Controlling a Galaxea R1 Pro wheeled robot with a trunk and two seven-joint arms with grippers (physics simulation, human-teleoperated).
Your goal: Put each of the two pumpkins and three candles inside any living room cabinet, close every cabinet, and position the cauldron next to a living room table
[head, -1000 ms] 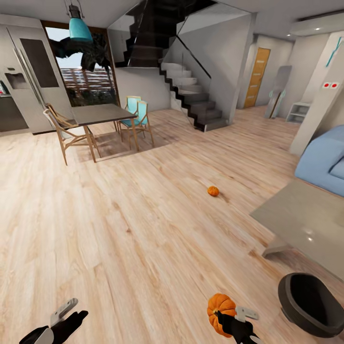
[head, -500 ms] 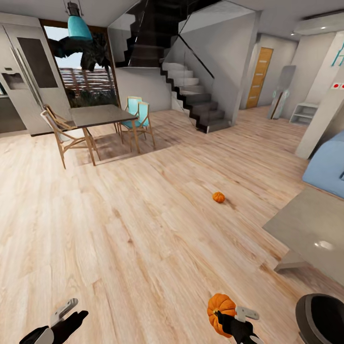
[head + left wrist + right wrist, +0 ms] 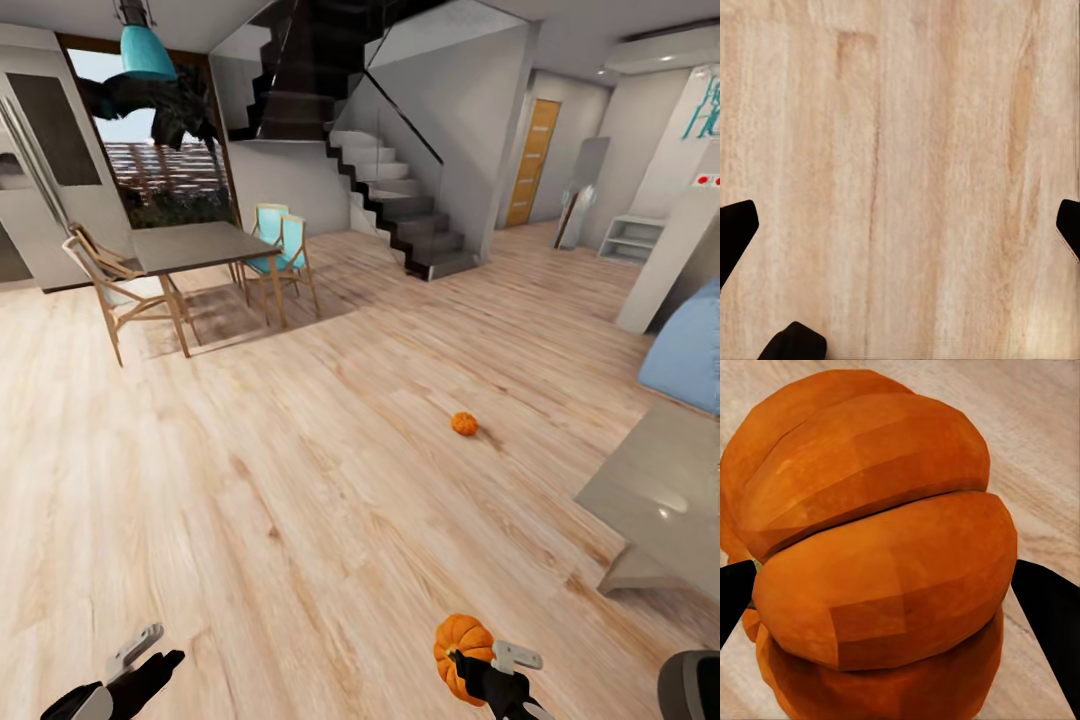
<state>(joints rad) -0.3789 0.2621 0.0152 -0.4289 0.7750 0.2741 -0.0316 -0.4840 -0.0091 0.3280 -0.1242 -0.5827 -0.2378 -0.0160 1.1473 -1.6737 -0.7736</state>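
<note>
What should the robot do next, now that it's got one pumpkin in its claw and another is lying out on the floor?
Probably roll forward toward the loose pumpkin on the wood floor. The right gripper is shut on the held pumpkin, while the left gripper is open and holds nothing, so it could take the second one. That pumpkin looks well beyond arm's reach.

Right pincer [image 3: 478, 668] grips a pumpkin [image 3: 460, 641]; another pumpkin [image 3: 464, 423] lies on the floor [image 3: 300, 480].
</note>
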